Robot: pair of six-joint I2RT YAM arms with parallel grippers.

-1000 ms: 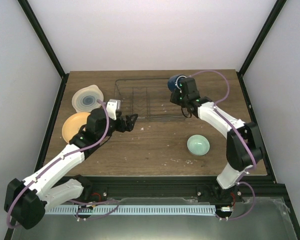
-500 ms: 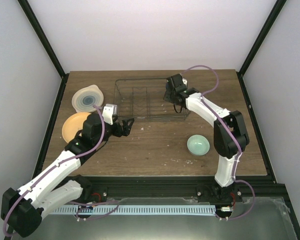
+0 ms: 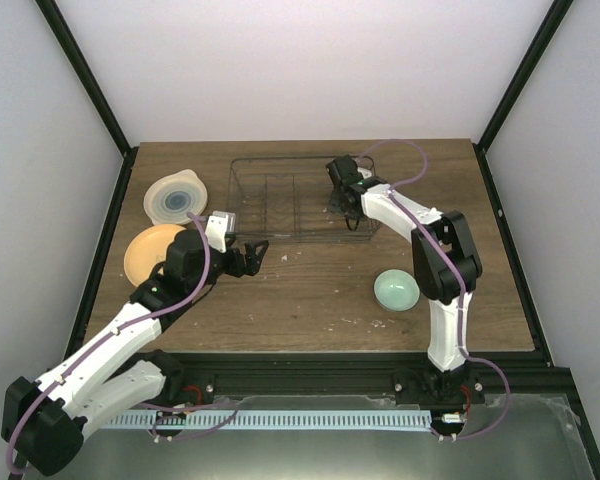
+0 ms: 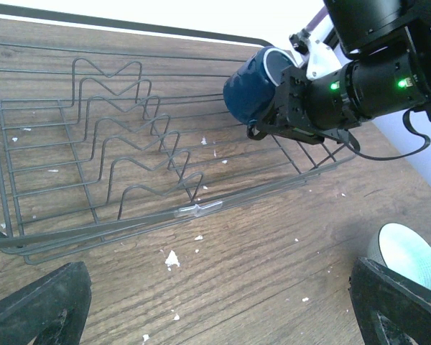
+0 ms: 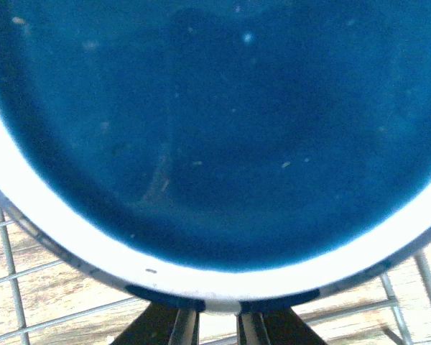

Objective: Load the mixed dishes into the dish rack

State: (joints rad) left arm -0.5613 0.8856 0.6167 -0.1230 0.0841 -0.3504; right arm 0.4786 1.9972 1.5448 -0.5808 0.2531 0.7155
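Our right gripper (image 4: 269,109) is clamped on the dark blue mug (image 4: 248,85), which is tilted on its side over the right end of the dish rack (image 4: 194,210) by the bench's far edge. Our left gripper (image 3: 252,252) hangs spread wide over bare wood at the rack's near side. The left wrist view shows the mug's dark outside and pale rim. The right wrist view shows mostly its glossy blue inside.

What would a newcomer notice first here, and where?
The dark blue mug, tilted in the right gripper over the right end of the rack. The left gripper hangs open before the rack; a cream plate and an orange plate lie far left, a green bowl near right.
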